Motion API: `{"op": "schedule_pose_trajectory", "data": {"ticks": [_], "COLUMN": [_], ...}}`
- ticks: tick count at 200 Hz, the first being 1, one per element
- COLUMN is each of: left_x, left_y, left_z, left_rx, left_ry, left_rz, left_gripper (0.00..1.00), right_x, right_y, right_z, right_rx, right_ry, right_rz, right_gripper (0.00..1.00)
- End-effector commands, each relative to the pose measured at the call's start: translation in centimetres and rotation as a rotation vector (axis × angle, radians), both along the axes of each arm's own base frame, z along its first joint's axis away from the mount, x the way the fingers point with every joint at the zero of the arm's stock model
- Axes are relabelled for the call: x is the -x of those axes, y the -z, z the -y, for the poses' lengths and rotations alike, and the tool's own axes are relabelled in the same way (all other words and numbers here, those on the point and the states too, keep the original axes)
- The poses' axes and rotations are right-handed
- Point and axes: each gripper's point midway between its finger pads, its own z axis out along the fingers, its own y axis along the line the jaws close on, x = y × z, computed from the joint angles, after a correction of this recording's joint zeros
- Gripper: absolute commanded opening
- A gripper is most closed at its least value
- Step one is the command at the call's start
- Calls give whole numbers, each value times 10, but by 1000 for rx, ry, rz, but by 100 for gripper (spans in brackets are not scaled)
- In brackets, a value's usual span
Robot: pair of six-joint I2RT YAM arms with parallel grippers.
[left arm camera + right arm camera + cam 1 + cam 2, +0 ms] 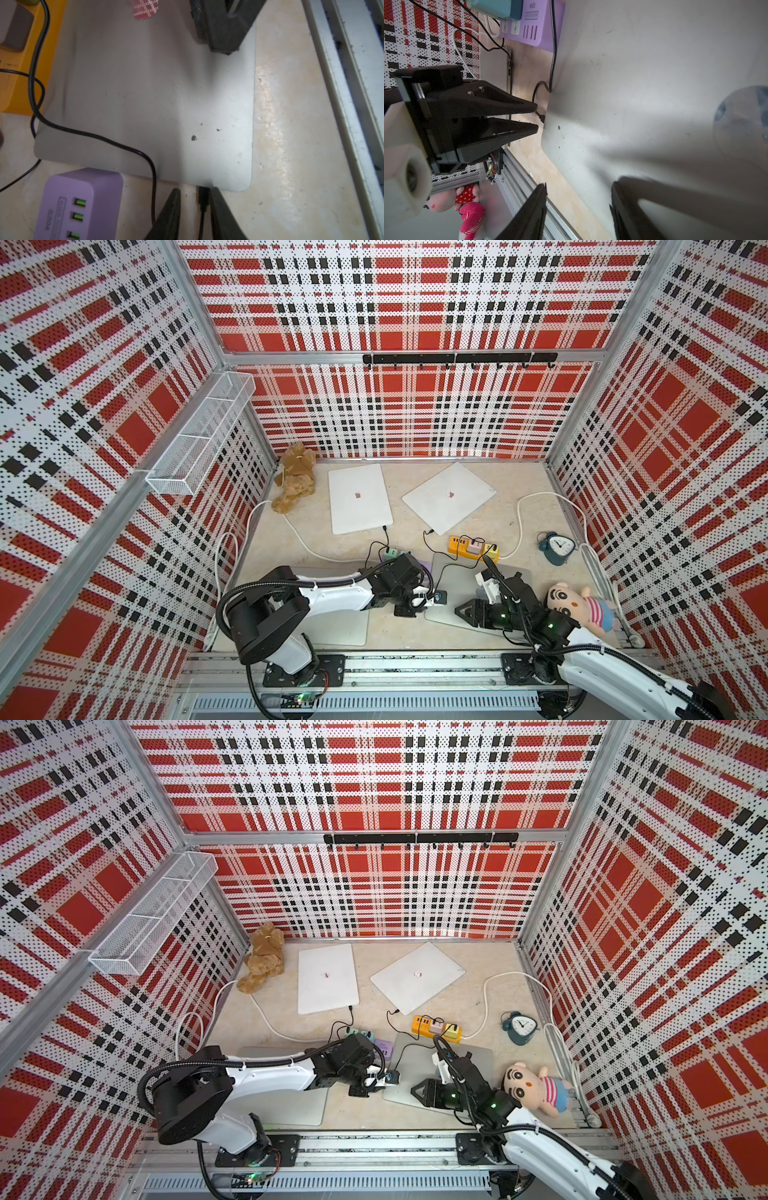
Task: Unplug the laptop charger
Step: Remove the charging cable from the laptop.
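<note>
At the grey laptop (pixel 145 93) edge, the charger plug (pixel 204 196) sits inside the left tool (pixel 195 189) — slightly spread; right tool (pixel 579 184) spread wide.

Tight at the laptop (pixel 145 93) corner: purple power strip (pixel 83 197) and a black cable (pixel 154 197) loop crowd one side of the left gripper (pixel 195 189). The right gripper (pixel 578 185) hangs over the lid near the tabletop's front edge, jaws apart. We see bare tabletop (pixel 280 124) between laptop and front rail (pixel 349 104), clear lane there.
</note>
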Motion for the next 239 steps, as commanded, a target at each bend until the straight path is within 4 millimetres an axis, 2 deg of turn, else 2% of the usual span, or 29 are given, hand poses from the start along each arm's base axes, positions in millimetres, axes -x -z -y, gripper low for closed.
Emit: {"op": "schedule_pose_trajectory", "data": {"ticks": [1,85,149,192,239], "left_x": [0,-6,-1,-4,0], "left_y": [-3,6,15,11,18], "left_z": [-1,-5,-3,-5,-2], "left_rx": [-26,-83,-100,-108,-120], "left_ry": [26,34,54,49,62], "left_rz": [6,22,-2,18,-2], "left_gripper": [29,26,23,25,21], "right_x": [5,4,4,5,6], "right_y": [12,15,17,18,21], "right_z": [5,5,6,5,6], "right_rx": [56,72,84,91,94], "right_ry": [-3,-8,-11,-23,-20], "right_rz": [-34,-41,-47,-54,-58], "right_gripper": [53,53,53,53,52]}}
